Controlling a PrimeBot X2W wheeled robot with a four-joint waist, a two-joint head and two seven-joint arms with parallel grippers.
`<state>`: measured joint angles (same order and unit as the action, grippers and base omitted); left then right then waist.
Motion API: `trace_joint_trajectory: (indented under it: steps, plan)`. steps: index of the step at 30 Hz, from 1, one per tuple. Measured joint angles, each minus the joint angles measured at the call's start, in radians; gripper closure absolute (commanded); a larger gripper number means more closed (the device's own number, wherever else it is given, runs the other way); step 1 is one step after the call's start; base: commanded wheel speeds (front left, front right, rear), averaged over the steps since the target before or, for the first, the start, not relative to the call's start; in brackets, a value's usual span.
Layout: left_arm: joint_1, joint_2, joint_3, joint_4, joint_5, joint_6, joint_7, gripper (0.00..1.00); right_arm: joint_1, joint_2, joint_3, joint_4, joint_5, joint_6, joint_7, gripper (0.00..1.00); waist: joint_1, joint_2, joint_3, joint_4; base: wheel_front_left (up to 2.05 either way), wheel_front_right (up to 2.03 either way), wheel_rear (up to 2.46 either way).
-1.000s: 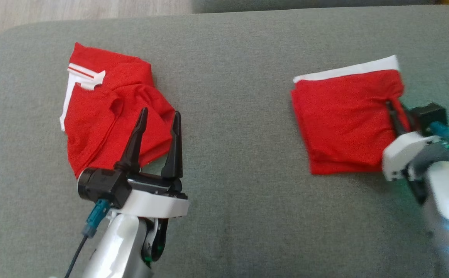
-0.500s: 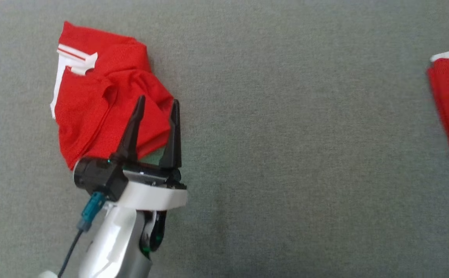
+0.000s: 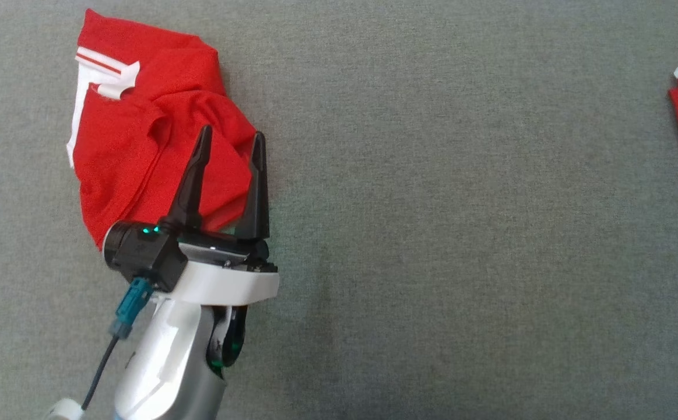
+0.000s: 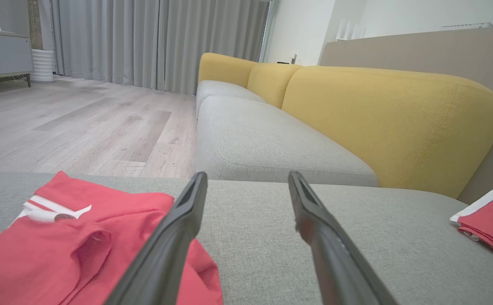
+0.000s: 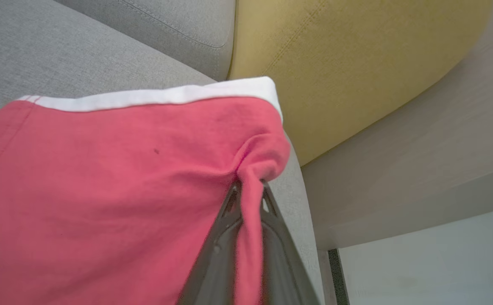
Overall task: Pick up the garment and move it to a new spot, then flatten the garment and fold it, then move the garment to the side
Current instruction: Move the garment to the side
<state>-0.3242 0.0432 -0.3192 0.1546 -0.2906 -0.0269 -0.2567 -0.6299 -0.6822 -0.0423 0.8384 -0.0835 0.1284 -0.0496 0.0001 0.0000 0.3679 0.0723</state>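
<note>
Red folded garment [image 5: 102,190], edge clenched in the right tool [image 5: 248,192] at the grey cushion [image 3: 461,233]'s right end, wants a low, level slide sideways; left tool [image 3: 231,137] hangs released over a crumpled garment [image 3: 129,151].

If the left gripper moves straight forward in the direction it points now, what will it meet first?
Probably the right edge of the crumpled red garment, which its left finger overlaps. Between the open fingers of the left gripper the head view shows mostly red cloth. Its height above the cloth is unclear.
</note>
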Motion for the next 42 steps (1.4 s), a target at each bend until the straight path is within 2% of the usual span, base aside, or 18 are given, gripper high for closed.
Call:
trace_joint_trajectory:
  steps: [1, 2, 3, 13, 18, 24, 28, 34, 38, 42]
  plan:
    - [-0.001, 0.000, 0.000, 0.000, 0.000, 0.000, 0.000, 0.00, 0.000, 0.007, -0.009, 0.001, -0.004, 0.000, 0.009, 0.97, 0.0000, 0.0000, -0.001, -0.001, 0.00, 0.00, 0.00]
    - [-0.001, 0.000, 0.000, 0.001, 0.000, 0.000, 0.000, 0.00, 0.000, 0.014, -0.016, 0.001, -0.010, 0.000, 0.012, 0.24, 0.0000, 0.0000, -0.002, -0.002, 0.00, 0.00, 0.00]
    - [-0.002, 0.000, 0.000, 0.002, 0.000, 0.000, 0.000, 0.00, 0.000, 0.021, -0.024, 0.001, -0.016, 0.000, 0.017, 0.00, 0.0001, 0.0000, -0.005, -0.003, 0.00, 0.00, 0.00]
    - [-0.001, 0.000, 0.032, 0.008, 0.000, 0.000, 0.000, 0.00, 0.006, 0.118, -0.154, -0.063, -0.060, 0.000, 0.032, 0.00, -0.0001, 0.0000, -0.072, -0.024, 0.00, 0.00, 0.00]
    - [0.015, 0.000, 0.068, 0.005, 0.001, 0.000, 0.000, 0.00, 0.006, 0.253, -0.242, -0.147, -0.046, 0.000, 0.030, 0.00, -0.0002, 0.0000, -0.125, -0.038, 0.00, 0.00, 0.00]
    - [0.062, 0.000, 0.100, 0.004, 0.002, -0.001, 0.000, 0.00, 0.013, 0.410, -0.233, -0.342, -0.022, 0.000, 0.004, 0.00, -0.0002, 0.0000, -0.194, -0.055, 0.00, 0.00, 0.00]
    - [0.090, 0.000, 0.107, -0.005, -0.009, -0.027, 0.000, 0.00, 0.059, 0.495, -0.217, -0.477, 0.042, 0.000, -0.024, 0.00, -0.0003, 0.0000, -0.233, -0.064, 0.00, 0.00, 0.00]
    - [0.134, 0.000, 0.114, -0.004, -0.009, -0.027, 0.000, 0.00, 0.170, 0.610, -0.170, -0.630, 0.139, 0.000, -0.032, 0.00, -0.0003, 0.0000, -0.277, -0.069, 0.00, 0.00, 0.00]
    - [0.162, 0.000, 0.123, 0.004, -0.019, -0.026, 0.000, 0.00, 0.230, 0.628, -0.141, -0.652, 0.219, 0.000, -0.041, 0.00, -0.0002, 0.0000, -0.297, -0.075, 0.00, 0.00, 0.00]
    - [0.186, 0.000, 0.123, 0.013, -0.027, -0.027, 0.000, 0.00, 0.311, 0.631, -0.082, -0.611, 0.286, 0.000, -0.108, 0.00, -0.0002, 0.0000, -0.310, -0.073, 0.00, 0.00, 0.00]
